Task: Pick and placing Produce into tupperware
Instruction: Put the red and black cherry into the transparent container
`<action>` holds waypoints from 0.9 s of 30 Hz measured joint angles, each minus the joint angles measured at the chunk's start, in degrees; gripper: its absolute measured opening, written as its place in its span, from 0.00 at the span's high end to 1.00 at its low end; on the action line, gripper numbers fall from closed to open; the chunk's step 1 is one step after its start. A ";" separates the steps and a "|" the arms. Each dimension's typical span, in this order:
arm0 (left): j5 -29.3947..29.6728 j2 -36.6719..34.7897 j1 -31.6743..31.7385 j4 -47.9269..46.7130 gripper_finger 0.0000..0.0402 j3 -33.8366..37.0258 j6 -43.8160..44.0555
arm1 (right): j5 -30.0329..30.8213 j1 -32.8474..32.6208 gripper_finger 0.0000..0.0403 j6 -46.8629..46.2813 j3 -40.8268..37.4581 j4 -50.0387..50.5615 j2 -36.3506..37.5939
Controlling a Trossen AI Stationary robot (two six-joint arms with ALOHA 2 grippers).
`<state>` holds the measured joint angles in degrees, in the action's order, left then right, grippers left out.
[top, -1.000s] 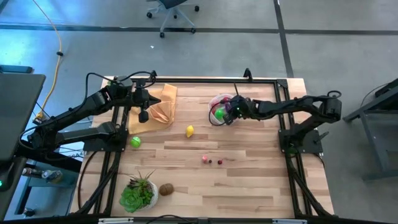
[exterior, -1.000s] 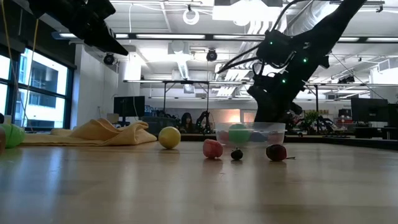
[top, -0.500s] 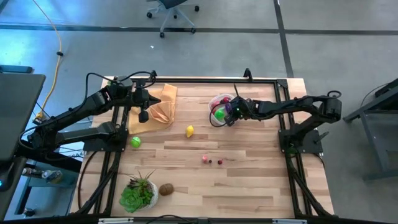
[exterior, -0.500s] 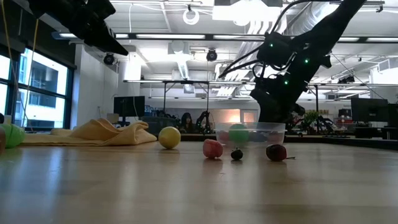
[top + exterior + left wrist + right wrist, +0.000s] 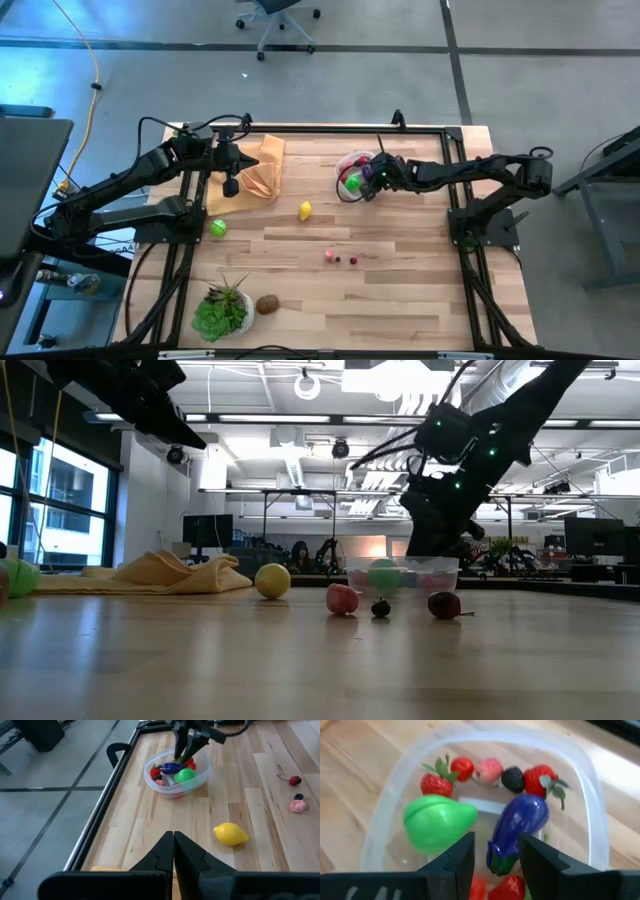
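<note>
The clear tupperware (image 5: 347,163) sits on the table's far middle. It holds a green fruit (image 5: 437,824), a purple eggplant (image 5: 517,827), strawberries and small berries. My right gripper (image 5: 495,845) hovers open just over the tub, its fingers on either side of the eggplant's stem end, which lies in the tub. My left gripper (image 5: 173,840) is shut and hangs in the air above the tan cloth (image 5: 255,170). On the wood lie a yellow lemon (image 5: 305,211), a green ball (image 5: 218,228), a pink piece (image 5: 329,256), a dark berry (image 5: 340,261), a red cherry (image 5: 353,259) and a brown piece (image 5: 267,304).
A leafy plant in a white pot (image 5: 222,312) stands at the near left corner, beside the brown piece. The tan cloth covers the far left corner. A black frame rail (image 5: 120,795) runs along the table's edges. Bare wood stretches across the near right part.
</note>
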<state>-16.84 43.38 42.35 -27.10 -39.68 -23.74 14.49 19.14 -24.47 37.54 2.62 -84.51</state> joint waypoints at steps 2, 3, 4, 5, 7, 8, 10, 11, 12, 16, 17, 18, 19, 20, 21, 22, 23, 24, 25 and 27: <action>0.00 0.00 0.00 -0.01 0.99 -0.01 -0.01 | 0.04 -0.04 0.65 0.04 0.00 0.27 1.15; 0.02 0.00 0.02 0.01 0.99 0.00 -0.01 | 0.01 -0.04 0.65 0.05 0.00 0.21 1.77; 0.00 0.00 0.00 -0.01 0.99 -0.02 0.01 | -0.17 -0.04 0.65 0.10 0.00 0.24 2.48; 0.00 -0.01 0.00 -0.01 0.99 0.00 0.00 | -0.81 -0.04 0.65 0.35 0.00 0.61 3.44; 0.02 0.00 0.00 -0.01 0.99 0.00 0.00 | -2.53 -0.31 0.65 1.26 0.00 0.65 5.59; 0.01 -0.01 0.00 0.00 0.99 -0.02 0.00 | -3.75 -0.71 0.65 2.19 0.00 0.67 6.86; 0.01 -0.01 0.01 0.00 0.99 -0.01 0.01 | -6.19 -2.50 0.65 3.98 0.00 0.65 9.88; 0.02 0.00 0.01 -0.01 0.99 -0.01 0.00 | -7.07 -3.89 0.65 4.63 0.00 0.60 11.41; 0.01 -0.02 0.01 0.01 0.99 -0.02 -0.01 | -7.53 -5.51 0.65 5.16 0.00 0.57 13.00; 0.02 0.00 0.02 0.01 0.99 0.00 -0.01 | -4.72 -14.85 0.65 8.09 0.00 1.61 18.24; 0.01 0.00 0.00 -0.01 0.99 -0.01 0.00 | -3.22 -17.73 0.65 8.80 -0.11 1.43 19.05; 0.02 0.00 0.02 0.00 0.99 -0.01 0.00 | -1.71 -20.75 0.65 9.16 -0.60 0.24 19.53; 0.01 0.00 0.00 0.00 0.99 0.00 0.00 | 0.25 -23.87 0.65 9.35 -1.44 -1.27 19.64; 0.01 0.00 0.01 0.01 0.99 0.00 0.01 | 2.63 -26.87 0.65 9.27 -2.57 -2.73 19.55; 0.02 0.00 0.02 -0.01 0.99 0.00 0.01 | 5.03 -29.79 0.65 8.72 -3.80 -4.02 19.29; 0.00 0.00 0.00 0.01 0.99 -0.02 -0.01 | 7.47 -32.49 0.65 7.63 -5.09 -5.70 18.70; 0.02 0.00 0.02 -0.01 0.99 -0.01 -0.01 | 9.34 -34.69 0.65 6.21 -6.27 -7.45 17.83; 0.01 -0.01 0.01 0.00 0.99 0.00 -0.01 | 10.54 -36.67 0.65 4.91 -7.58 -8.77 16.91; 0.00 -0.02 0.00 0.01 0.99 0.00 0.01 | 11.29 -38.31 0.65 3.99 -8.94 -10.34 15.72; 0.01 -0.01 0.01 0.00 0.99 0.00 0.00 | 12.06 -40.85 0.65 3.94 -10.93 -15.71 12.85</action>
<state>-16.83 43.36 42.36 -27.10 -39.68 -23.74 26.55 -21.71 -20.53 26.61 -13.09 -71.65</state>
